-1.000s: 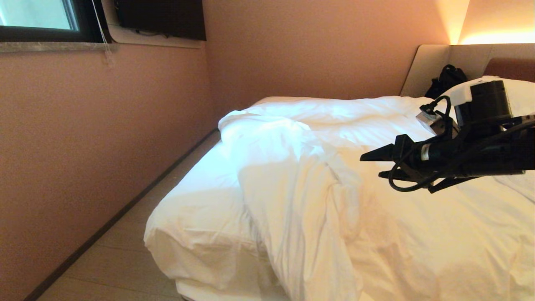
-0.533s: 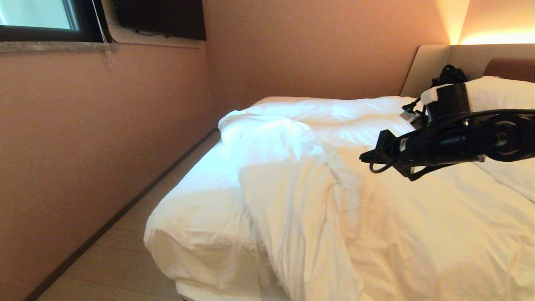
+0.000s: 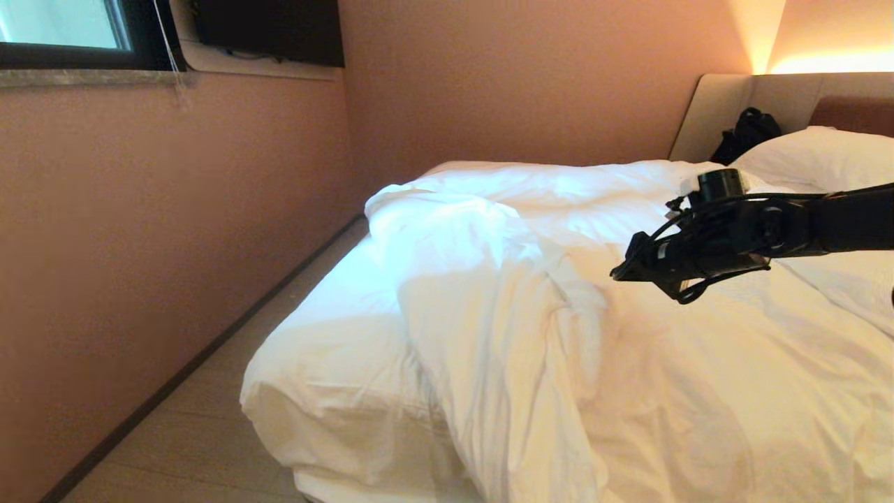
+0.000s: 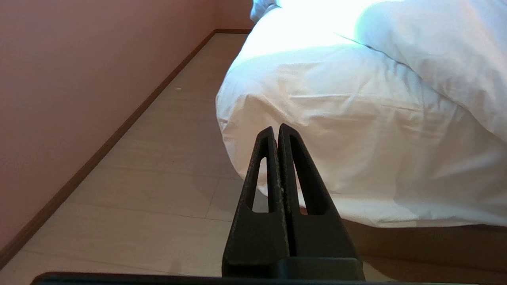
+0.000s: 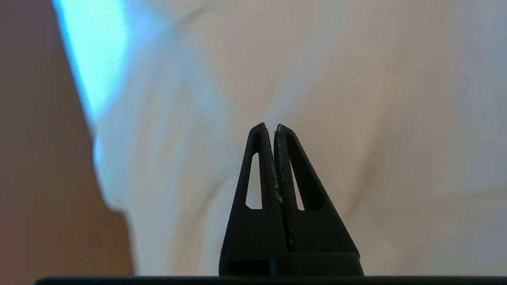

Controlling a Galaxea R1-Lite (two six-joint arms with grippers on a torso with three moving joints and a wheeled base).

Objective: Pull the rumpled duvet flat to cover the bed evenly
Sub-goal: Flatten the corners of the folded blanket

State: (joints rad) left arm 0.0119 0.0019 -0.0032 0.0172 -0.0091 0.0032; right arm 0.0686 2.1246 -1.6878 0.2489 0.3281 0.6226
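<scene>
Our right claw (image 3: pixel 618 272) hung in the air above the duvet (image 3: pixel 559 335), its two black fingers (image 5: pixel 261 166) pressed together with nothing between them. It reached in from the right side of the head view, the arm stretched level across the bed (image 4: pixel 435 237) with the tip pointing toward the pink wall (image 3: pixel 174 230). Below and just ahead of the tip, the duvet rose in a thick rumpled ridge that ran from the far side of the bed to the near corner. Beyond that ridge, on the wall side, a strip of the white fitted sheet (image 3: pixel 335 349) lay uncovered over the mattress corner. Behind the claw, toward the arm's base, the duvet spread flatter, though creased. Farther back on that side a white pillow (image 3: pixel 817 157) rested against the beige headboard (image 3: pixel 712 112), and a black bag (image 3: pixel 744 136) sat beside the pillow, in the headboard's corner. In the right wrist view we saw blurred white cloth ahead of the closed tips, apart from them.

Our left claw (image 4: pixel 276 128) stayed out of the head view. Its own camera showed its fingers closed flat against each other, empty, held low near the foot corner of the bed, with the pale wood floor (image 4: pixel 138 178) under it and the sheeted mattress corner just ahead.
</scene>
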